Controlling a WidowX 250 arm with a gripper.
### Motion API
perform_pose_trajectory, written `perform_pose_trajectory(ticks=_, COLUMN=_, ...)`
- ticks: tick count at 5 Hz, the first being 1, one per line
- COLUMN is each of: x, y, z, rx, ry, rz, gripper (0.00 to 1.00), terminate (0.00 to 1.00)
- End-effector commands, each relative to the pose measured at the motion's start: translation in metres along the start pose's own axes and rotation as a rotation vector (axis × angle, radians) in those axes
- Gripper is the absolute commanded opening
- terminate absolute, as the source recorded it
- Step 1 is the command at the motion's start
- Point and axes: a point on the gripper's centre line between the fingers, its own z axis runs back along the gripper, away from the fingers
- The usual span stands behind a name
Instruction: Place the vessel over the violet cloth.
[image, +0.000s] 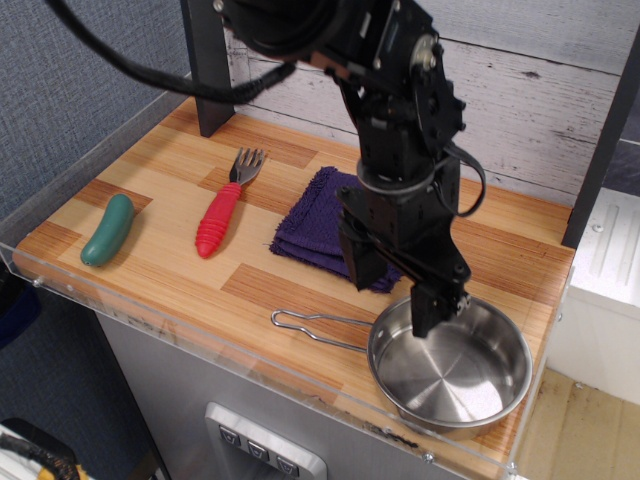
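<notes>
toy kitchen | wooden counter, plank backsplash, fork

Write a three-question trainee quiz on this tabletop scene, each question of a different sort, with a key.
1. True or false: the round shiny steel pan already sits on the folded dark violet terry cloth.
2. Which lies nearest the table's left end? A) the red-handled fork B) the green pickle-shaped toy C) the pan
3. Fill in: the black gripper hangs with open jaws over the pan's ____ rim.

Key:
1. False; the pan rests on the striped wooden table, in front of the cloth.
2. B
3. left, where the wire loop handle joins
</notes>
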Motion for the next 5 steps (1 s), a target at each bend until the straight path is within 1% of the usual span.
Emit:
perform_pose_trajectory(ticks=1, x=0.006, y=0.014, z=-0.005, rx=0.003, ry=-0.015, rz=-0.068, gripper=1.0, terminate=0.0)
perform_pose_trajectory(ticks=2, x=0.009, y=0.017, z=-0.013, rx=-0.015, ry=-0.021, rz=-0.141, gripper=1.0, terminate=0.0)
perform_pose_trajectory(ticks=3, x=0.013, y=0.02, z=-0.015, rx=-0.001, ry=-0.037, rz=-0.177, gripper=0.0, terminate=0.0)
perform_pose_trajectory(ticks=5, x=0.011, y=0.019, z=-0.017, rx=-0.024, ry=-0.035, rz=-0.21, gripper=0.0, terminate=0.0)
